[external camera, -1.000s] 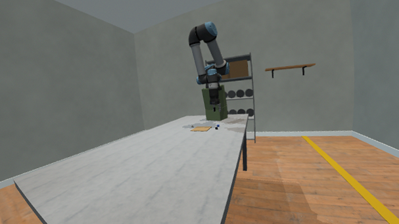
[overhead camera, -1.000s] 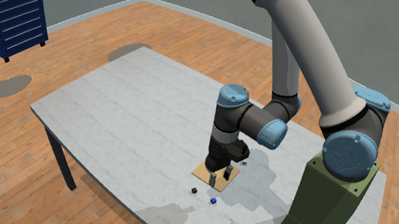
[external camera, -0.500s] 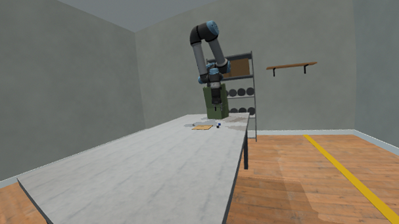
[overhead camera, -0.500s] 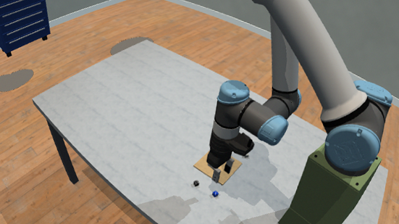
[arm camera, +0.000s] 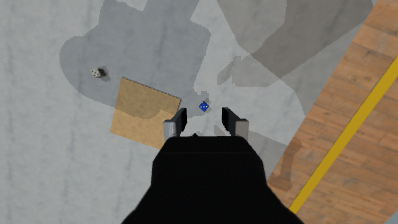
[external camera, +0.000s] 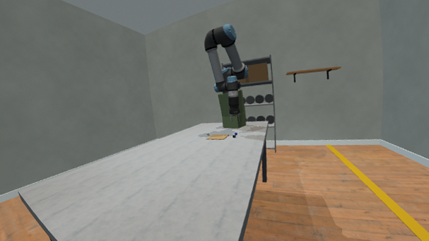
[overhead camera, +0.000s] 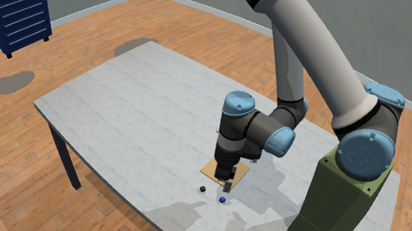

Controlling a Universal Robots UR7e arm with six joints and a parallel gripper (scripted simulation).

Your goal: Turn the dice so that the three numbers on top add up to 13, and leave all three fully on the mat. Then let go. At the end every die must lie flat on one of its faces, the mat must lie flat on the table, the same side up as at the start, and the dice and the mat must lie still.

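Across the grey tabletop, find green pedestal bearing the arm. Off table, see blue drawer cabinet, metal rack w/ boxes & round dark items, plus wooden wall shelf to its side. On floor, spot yellow stripe. Re: obstructions, lose part of mat behind wrist & gripper in top view; lose one mat corner behind finger & gripper body in wrist view.

Re: looks, note tan, thin, flat mat, partly shaded. Note blue die w/ pale pips, black die w/ pale pips, & pale die w/ dark pips. Can't read top nos. reliably, so can't tell total.

Find all 3 dice on table, off mat: blue & black near each other, just beyond one side; pale one apart, past opp. side. In wrist view, see blue turned approx. cornerwise to the finger line, ahead of the gap. See mat askew there too, approx. square, so w/o clear long axis; likewise for the cube-shaped dice. Can't tell black's exact angle.

Hangs above table w/ jaws wide apart, pointing down, holding nothing.
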